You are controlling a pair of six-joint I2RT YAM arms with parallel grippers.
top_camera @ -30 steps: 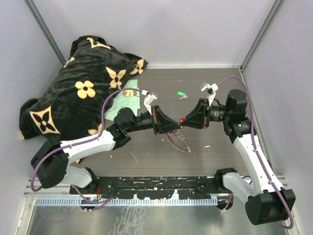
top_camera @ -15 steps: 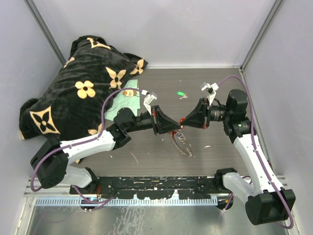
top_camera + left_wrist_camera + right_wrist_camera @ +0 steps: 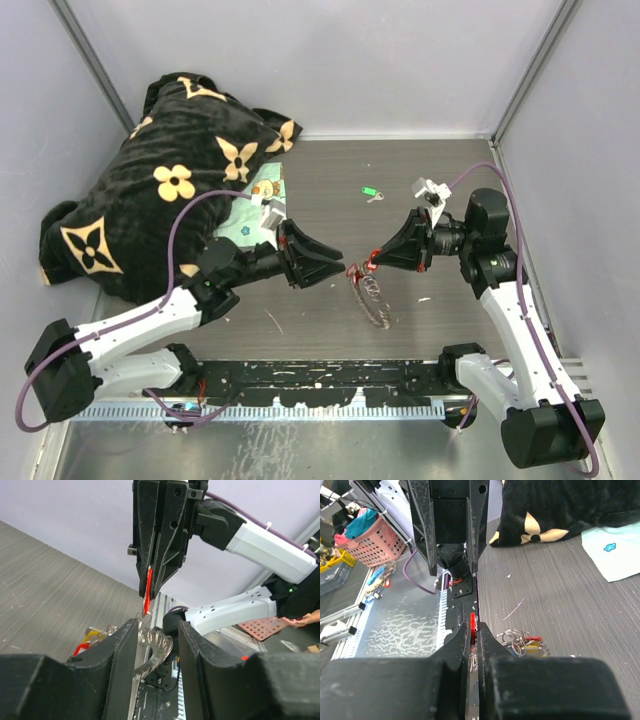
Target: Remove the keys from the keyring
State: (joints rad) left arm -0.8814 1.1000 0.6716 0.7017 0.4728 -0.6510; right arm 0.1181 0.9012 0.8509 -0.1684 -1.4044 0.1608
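My right gripper (image 3: 373, 262) (image 3: 473, 632) is shut on the red tag of one key (image 3: 473, 622), held above the table. From that key the silver bumpy keyring (image 3: 372, 296) (image 3: 159, 646) trails down toward the near edge. The other keys (image 3: 531, 648), with yellow and red tags, stay bunched on it. My left gripper (image 3: 336, 263) (image 3: 157, 628) is open just left of the ring. In the left wrist view the ring shows in the gap between its jaws, lying beyond them. A loose key with a green tag (image 3: 370, 192) lies farther back on the table.
A black blanket with tan flowers (image 3: 170, 180) fills the back left corner, a pale green cloth (image 3: 252, 212) at its edge. Grey walls close in the table on three sides. A black rail (image 3: 320, 375) runs along the near edge between the arm bases.
My left gripper has opened, let go of the keyring and drawn back to the left. The right gripper has shut tighter on the red tag and holds its place; the ring now hangs from it.
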